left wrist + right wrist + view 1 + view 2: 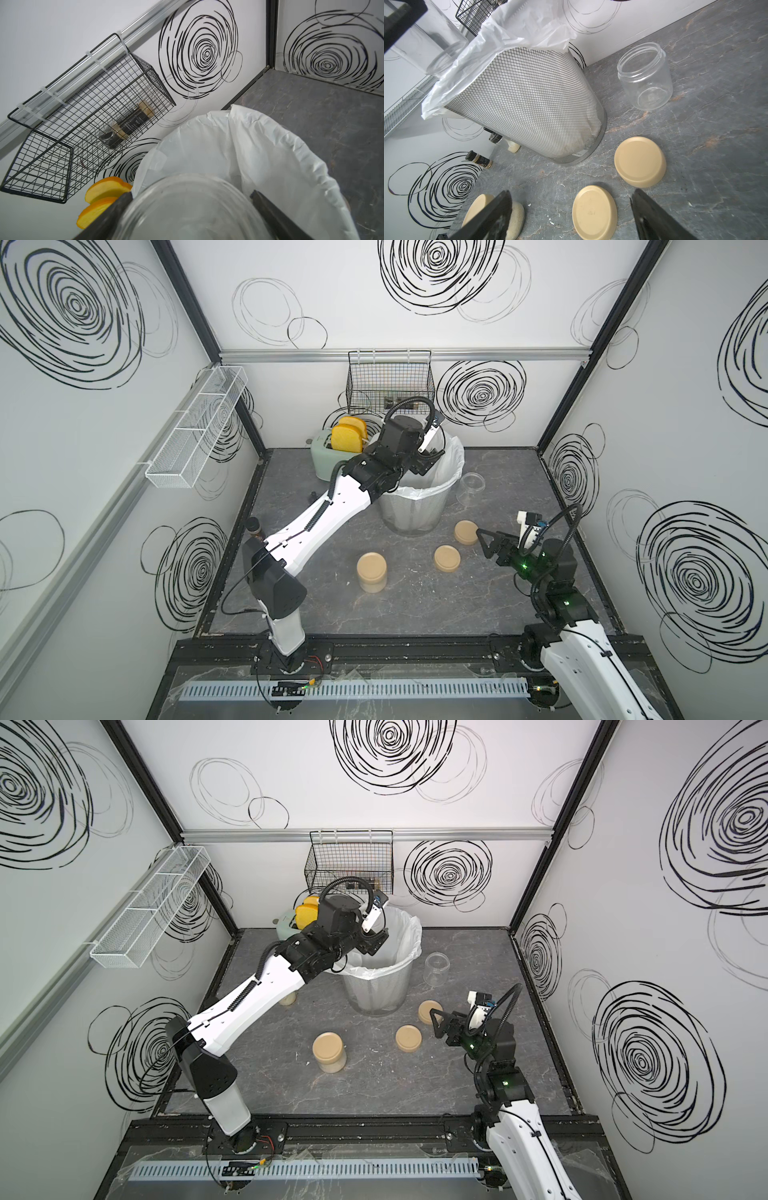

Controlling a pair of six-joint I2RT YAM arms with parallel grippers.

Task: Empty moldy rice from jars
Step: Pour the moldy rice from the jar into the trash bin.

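Observation:
My left gripper (190,194) is shut on a clear jar (187,209) that looks empty. It holds the jar tilted over the white-lined mesh bin (415,506); the right wrist view shows this held jar (431,41) above the bin (529,99). A second jar (471,488) stands empty and lidless right of the bin. A third jar (372,572) with its tan lid on holds moldy rice (517,214) at the front. Two loose tan lids (465,532) (447,558) lie in front of the bin. My right gripper (484,543) hovers open beside them with nothing between its fingers (496,212).
A green toaster with yellow toast (332,452) stands behind and left of the bin. The black wire basket (390,385) on the back wall holds a bottle. A white wire shelf (195,427) hangs on the left wall. A dark spice shaker (254,529) and a black-capped bottle (506,143) stand at left.

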